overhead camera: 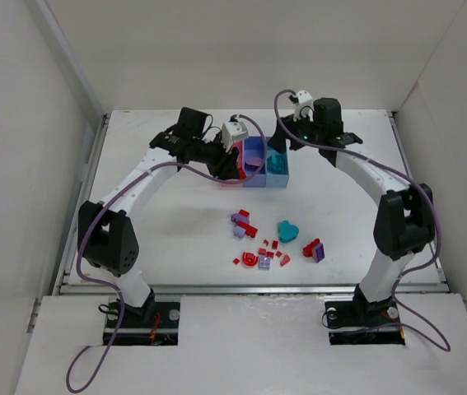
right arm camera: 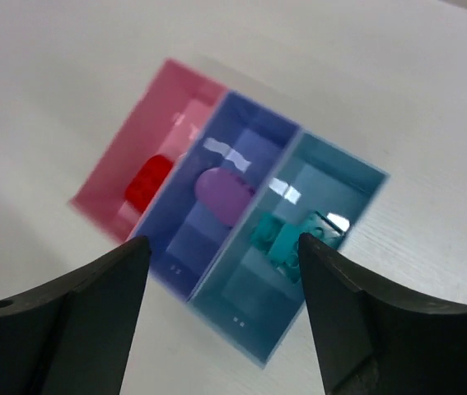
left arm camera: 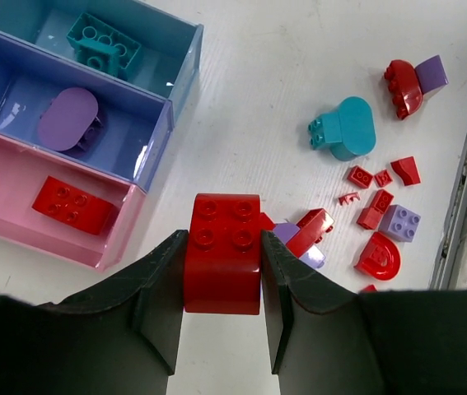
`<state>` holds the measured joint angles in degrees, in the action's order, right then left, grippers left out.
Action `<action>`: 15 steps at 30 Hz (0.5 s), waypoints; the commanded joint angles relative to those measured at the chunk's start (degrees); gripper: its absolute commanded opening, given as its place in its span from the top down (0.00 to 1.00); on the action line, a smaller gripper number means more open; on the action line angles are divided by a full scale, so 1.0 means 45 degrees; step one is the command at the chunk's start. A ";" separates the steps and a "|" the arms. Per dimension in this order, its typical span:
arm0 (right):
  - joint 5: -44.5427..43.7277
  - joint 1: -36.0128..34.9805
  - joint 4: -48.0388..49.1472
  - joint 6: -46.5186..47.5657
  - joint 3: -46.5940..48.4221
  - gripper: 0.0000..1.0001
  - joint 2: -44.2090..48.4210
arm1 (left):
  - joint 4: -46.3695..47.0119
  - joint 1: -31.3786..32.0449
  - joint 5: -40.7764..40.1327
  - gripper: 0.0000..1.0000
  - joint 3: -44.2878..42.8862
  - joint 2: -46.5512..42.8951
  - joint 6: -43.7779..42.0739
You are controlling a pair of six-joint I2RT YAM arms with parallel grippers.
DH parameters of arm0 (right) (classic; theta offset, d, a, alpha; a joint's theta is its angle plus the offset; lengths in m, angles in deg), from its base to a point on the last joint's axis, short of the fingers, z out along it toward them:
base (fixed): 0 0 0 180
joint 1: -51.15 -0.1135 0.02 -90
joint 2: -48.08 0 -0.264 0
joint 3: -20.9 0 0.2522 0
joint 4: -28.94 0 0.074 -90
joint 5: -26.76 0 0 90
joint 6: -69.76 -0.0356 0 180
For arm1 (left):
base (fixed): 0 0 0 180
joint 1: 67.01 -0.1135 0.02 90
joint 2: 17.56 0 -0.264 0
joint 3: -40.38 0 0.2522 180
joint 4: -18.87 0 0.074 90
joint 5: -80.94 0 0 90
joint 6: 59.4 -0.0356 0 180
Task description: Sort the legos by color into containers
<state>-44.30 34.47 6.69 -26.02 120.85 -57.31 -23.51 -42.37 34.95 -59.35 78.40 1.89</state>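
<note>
While the left gripper [left arm camera: 222, 247] hangs at the pink end of the row of bins, its two fingers are closed part-way onto a red brick [left arm camera: 223, 234] – a four-stud block pinched by its two flat sides, studs facing the wrist camera. In the left wrist view the held brick shows just beside the near corner of the pink bin [left arm camera: 7, 177], over the white table [overhead camera: 159, 222] rather than over the opening.

The pink bin holds a flat red brick [left arm camera: 70, 200]. The purple-blue bin [left arm camera: 130, 140] next to it holds a rounded lilac piece [left arm camera: 68, 119], and the light blue bin [left arm camera: 163, 58] at the other end holds a teal brick [left arm camera: 103, 43].

The right gripper [right arm camera: 221, 247] is spread wide with nothing in it, poised above the bins; all three show between its fingers, the teal brick close to one of them.

Loose pieces lie on the table, well apart from the bins and nearer the arm bases – a teal heart [overhead camera: 287, 230], a red piece touching a lilac one [overhead camera: 314, 248], a lilac square plate [left arm camera: 400, 222], a red half-round [left arm camera: 379, 255] and several tiny red bricks [left arm camera: 360, 176].
</note>
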 commanded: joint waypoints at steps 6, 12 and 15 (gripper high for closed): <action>0.8757 -0.0548 0.0227 0.7377 -0.2882 0.27 0.4081 | -0.0925 -0.0008 0.2171 1.00 -0.1303 -0.0173 -0.2015; 0.9168 -0.1642 -0.0885 0.7710 -0.2437 0.27 0.3576 | -0.1744 -0.0008 0.3481 1.00 -0.1813 -0.0056 -0.2839; 0.9170 -0.2034 -0.0886 0.7826 -0.2025 0.26 0.3205 | -0.2133 -0.0008 0.3793 1.00 -0.1949 -0.0056 -0.3404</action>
<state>-7.03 26.23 4.18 5.54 108.99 -41.57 -29.70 -42.37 46.73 -65.82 78.40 -9.19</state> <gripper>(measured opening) 0.736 0.333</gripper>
